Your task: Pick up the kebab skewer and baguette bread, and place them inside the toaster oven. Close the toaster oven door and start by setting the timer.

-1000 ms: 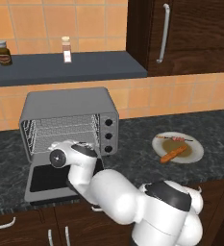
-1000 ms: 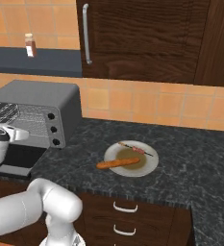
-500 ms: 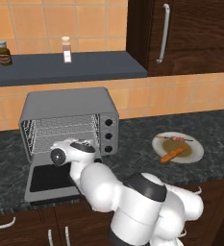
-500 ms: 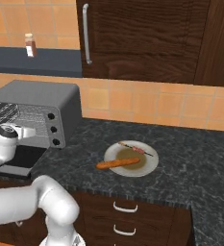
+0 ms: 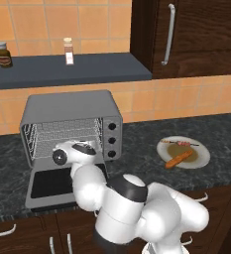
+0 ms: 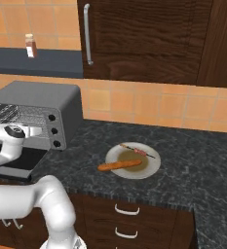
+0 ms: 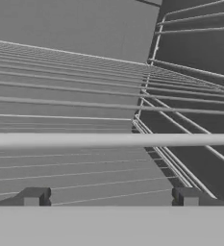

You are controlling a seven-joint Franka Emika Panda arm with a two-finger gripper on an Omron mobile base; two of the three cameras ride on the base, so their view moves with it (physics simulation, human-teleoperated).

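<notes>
The oven (image 5: 70,126) stands on the dark counter (image 5: 221,131) against the tiled wall, its door (image 5: 50,183) folded down flat toward the front edge of the counter, glass face up. The cavity is open, with wire racks (image 7: 84,96) spanning it from side to side. Three knobs (image 5: 111,140) run down the right front panel.

The hand sits at the mouth of the cavity, above the lowered door, pointing inward. In the hand view the gripper (image 7: 111,196) has its two tips set wide apart with nothing between them. A pale rack bar crosses just ahead of the tips; further rack wires recede to the back wall and the right side wall. The arm's white links cover the door's right front corner in the left base view.

The plate (image 6: 154,168) lies well apart from the oven, to its right, near the counter's front edge. The baguette (image 6: 120,165) lies across the plate's near side, its left end overhanging the rim. The skewer (image 6: 138,151) lies on the far side of the plate, apart from the baguette. The stretch of counter between oven and plate is bare stone.

A shelf (image 5: 87,69) above the oven carries two small bottles (image 5: 67,50). Dark cabinets (image 6: 149,39) hang above the plate.
</notes>
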